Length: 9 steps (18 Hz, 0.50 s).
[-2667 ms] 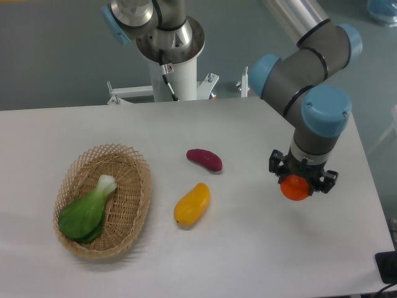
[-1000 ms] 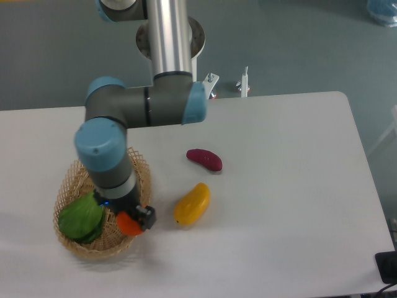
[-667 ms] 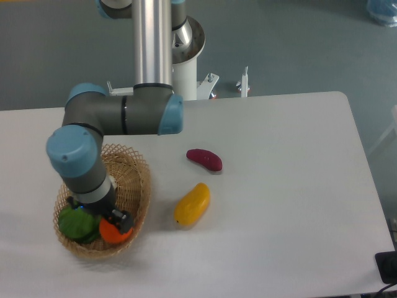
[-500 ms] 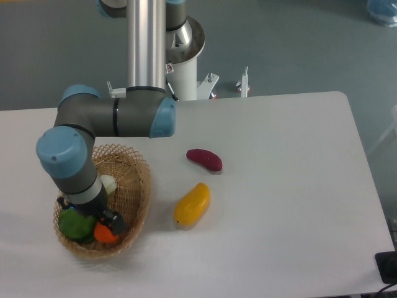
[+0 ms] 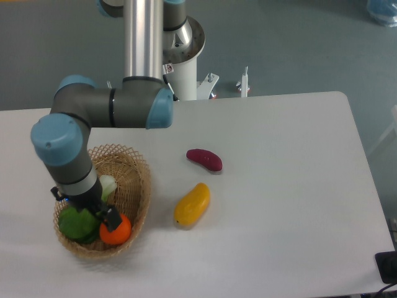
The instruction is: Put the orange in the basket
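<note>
One basket (image 5: 133,177) was seen at the left of the white table (image 5: 279,186), holding one green leafy vegetable (image 5: 79,222) and one orange (image 5: 116,230) at its near right, beside the gripper (image 5: 87,208), whose jaws were open. To the right, one yellow fruit (image 5: 192,204) and one purple vegetable (image 5: 205,159) were laid on the table. A grey floor (image 5: 298,43) was seen beyond.

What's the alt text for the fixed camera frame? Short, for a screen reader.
A round orange lies inside an oval wicker basket beside a green leafy vegetable, with the robot arm's gripper right next to it. To the right on the white table lie a yellow-orange fruit and a dark purple one.
</note>
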Available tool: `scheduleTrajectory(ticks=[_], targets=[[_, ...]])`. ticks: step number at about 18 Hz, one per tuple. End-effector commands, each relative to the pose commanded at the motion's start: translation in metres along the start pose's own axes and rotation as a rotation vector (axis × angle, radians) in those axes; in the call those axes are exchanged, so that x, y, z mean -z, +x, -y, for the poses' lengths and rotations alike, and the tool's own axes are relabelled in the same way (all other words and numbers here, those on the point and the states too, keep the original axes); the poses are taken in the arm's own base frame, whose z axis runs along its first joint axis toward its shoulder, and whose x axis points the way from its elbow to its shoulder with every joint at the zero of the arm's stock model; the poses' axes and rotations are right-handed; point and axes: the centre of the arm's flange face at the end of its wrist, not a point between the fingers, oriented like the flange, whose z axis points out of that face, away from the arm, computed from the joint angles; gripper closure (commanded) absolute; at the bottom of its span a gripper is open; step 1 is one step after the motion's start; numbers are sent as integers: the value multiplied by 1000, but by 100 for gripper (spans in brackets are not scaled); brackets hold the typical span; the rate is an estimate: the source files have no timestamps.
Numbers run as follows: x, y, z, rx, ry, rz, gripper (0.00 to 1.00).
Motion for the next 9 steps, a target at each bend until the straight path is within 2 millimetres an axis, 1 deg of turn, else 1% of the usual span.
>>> scheduleTrajectory(ticks=[1,2,3,5,7,8,9], targets=[[6,-19,-8,27,4,12,0],[7,-33,-15,50,3,18,0],[13,-52,-25,80,1,32,0],[15,-97,-50,136,-22,71,0],[13,-125,-68,130,-36,80,0],[12,-147,-84,131,-45,84,0],[13,-162,-94,135,-48,89,0]])
